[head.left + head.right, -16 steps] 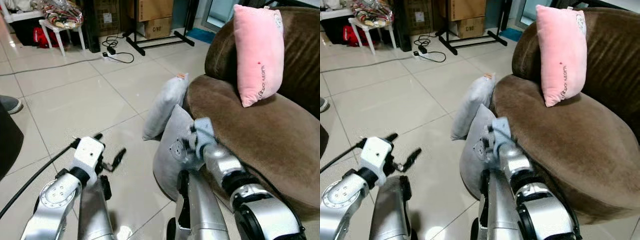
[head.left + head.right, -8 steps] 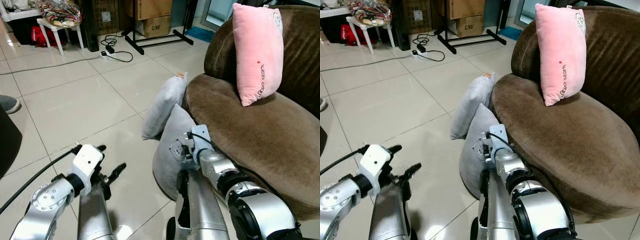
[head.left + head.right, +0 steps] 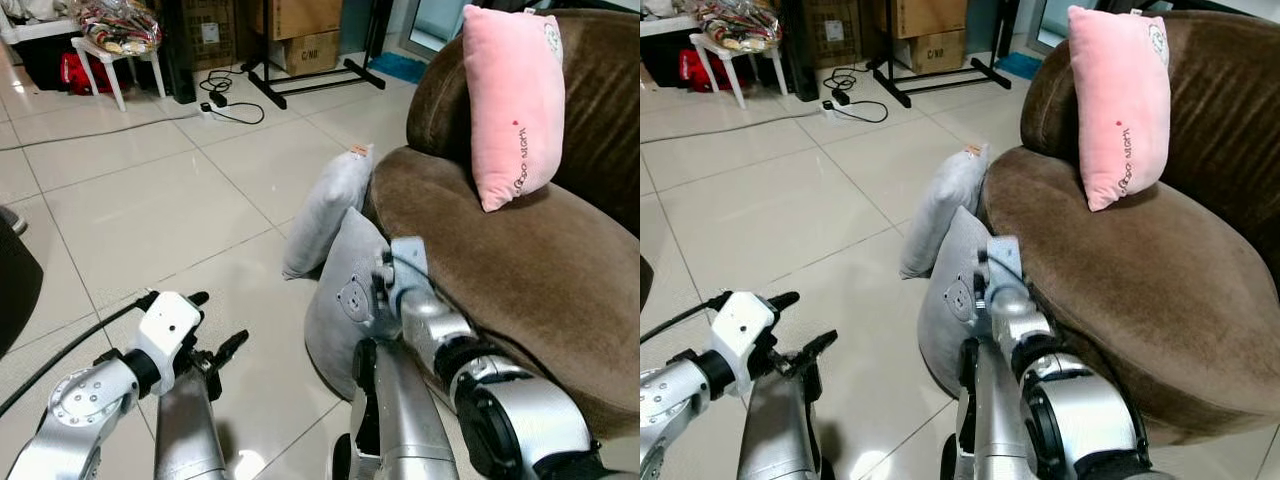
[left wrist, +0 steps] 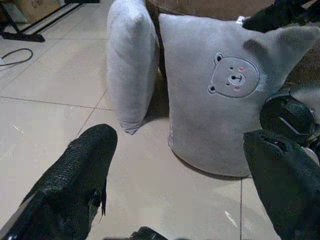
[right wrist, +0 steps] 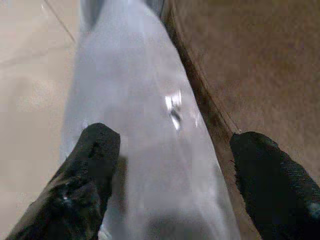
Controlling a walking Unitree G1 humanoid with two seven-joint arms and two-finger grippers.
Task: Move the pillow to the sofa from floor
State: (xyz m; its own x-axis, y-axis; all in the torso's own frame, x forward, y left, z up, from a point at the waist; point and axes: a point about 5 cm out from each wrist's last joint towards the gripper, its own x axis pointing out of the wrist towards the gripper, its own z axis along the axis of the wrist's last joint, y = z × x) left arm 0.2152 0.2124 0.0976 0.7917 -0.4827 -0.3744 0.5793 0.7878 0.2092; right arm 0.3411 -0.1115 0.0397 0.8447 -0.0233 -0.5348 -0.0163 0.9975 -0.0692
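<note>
Two grey pillows stand on the tiled floor, leaning on the front of the brown sofa [image 3: 520,250]. The nearer grey pillow [image 3: 345,310] carries a small bear face; the plain one [image 3: 325,215] stands behind it. My right gripper [image 5: 175,140] is open, its two black fingers straddling the bear pillow's [image 5: 150,150] top edge beside the sofa seat. My left gripper [image 3: 220,318] hangs open low over the floor, left of the bear pillow [image 4: 220,115], holding nothing. A pink pillow [image 3: 512,105] leans on the sofa back.
A white stool [image 3: 115,55] with a bag on top, cardboard boxes [image 3: 305,45], a black stand [image 3: 310,80] and a power strip with cables [image 3: 225,100] line the back. A shoe [image 3: 10,220] shows at the left edge. Bare tiles lie left of the pillows.
My right wrist has turned and shifted slightly toward the sofa over the bear pillow's top edge. The left arm has sunk a little. The pillows have not moved.
</note>
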